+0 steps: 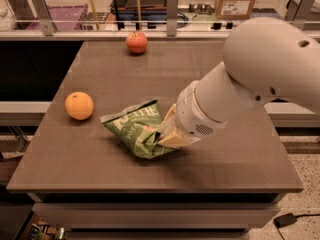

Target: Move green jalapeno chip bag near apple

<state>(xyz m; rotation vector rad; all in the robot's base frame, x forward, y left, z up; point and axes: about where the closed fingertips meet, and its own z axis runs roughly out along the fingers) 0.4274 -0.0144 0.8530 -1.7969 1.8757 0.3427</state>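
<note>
Warm, dimmish light from overhead, and my white arm (250, 79) catches the brightest of it. My gripper (167, 133) sits at the right edge of the green jalapeno chip bag (131, 128), in my own shade. Soft shadows hug the bag and the orange fruit (79, 105). A faint sheen lies on the table (225, 174).
</note>
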